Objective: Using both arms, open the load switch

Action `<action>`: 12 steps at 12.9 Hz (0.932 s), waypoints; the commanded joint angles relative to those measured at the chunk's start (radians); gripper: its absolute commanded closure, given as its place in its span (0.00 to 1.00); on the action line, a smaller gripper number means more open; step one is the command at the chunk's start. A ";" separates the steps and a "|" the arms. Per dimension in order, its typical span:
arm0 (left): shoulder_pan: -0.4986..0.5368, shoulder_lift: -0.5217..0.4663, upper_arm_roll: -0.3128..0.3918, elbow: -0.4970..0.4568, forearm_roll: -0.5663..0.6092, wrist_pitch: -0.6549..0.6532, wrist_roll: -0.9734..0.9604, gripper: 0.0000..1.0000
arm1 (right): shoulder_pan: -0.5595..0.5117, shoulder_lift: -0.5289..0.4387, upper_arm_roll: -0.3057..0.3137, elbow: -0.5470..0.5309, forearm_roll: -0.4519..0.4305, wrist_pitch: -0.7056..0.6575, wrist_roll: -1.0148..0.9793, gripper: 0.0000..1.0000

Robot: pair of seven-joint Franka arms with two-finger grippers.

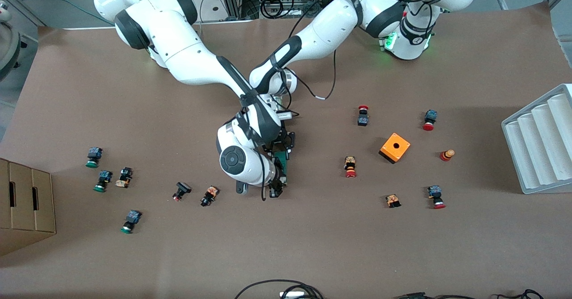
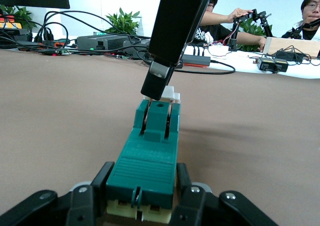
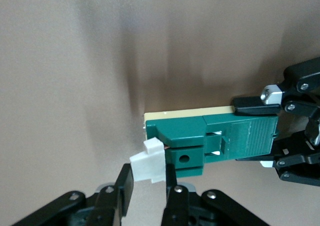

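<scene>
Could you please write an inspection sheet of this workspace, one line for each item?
Surface: brown paper-covered table, flat.
Job's things: green load switch lies at mid-table, held at both ends; its white tab sticks out at one end.
Clutter: orange box with a hole, red-capped pushbuttons toward the left arm's end, green-capped pushbuttons toward the right arm's end.
Grippers: left gripper shut on the switch body; right gripper has its fingers around the white tab.
Cables: black cable at the table edge nearest the front camera.
Surroundings: cardboard box and grey ribbed tray at the table's two ends.
</scene>
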 commanded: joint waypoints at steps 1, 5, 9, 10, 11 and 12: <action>0.014 0.032 -0.020 0.026 0.019 0.017 -0.007 0.43 | -0.010 -0.039 0.010 -0.038 0.025 -0.026 -0.004 0.70; 0.014 0.032 -0.020 0.026 0.019 0.017 -0.007 0.44 | -0.010 -0.065 0.010 -0.065 0.022 -0.026 -0.007 0.70; 0.014 0.033 -0.020 0.026 0.019 0.017 -0.008 0.44 | -0.008 -0.099 0.012 -0.108 0.022 -0.024 -0.024 0.70; 0.014 0.033 -0.020 0.025 0.018 0.017 -0.010 0.43 | -0.008 -0.107 0.012 -0.119 0.022 -0.024 -0.029 0.70; 0.014 0.032 -0.020 0.025 0.018 0.017 -0.008 0.44 | -0.005 -0.111 0.012 -0.121 0.020 -0.026 -0.029 0.70; 0.014 0.032 -0.020 0.026 0.018 0.017 -0.007 0.43 | -0.004 -0.114 0.012 -0.122 0.020 -0.026 -0.029 0.70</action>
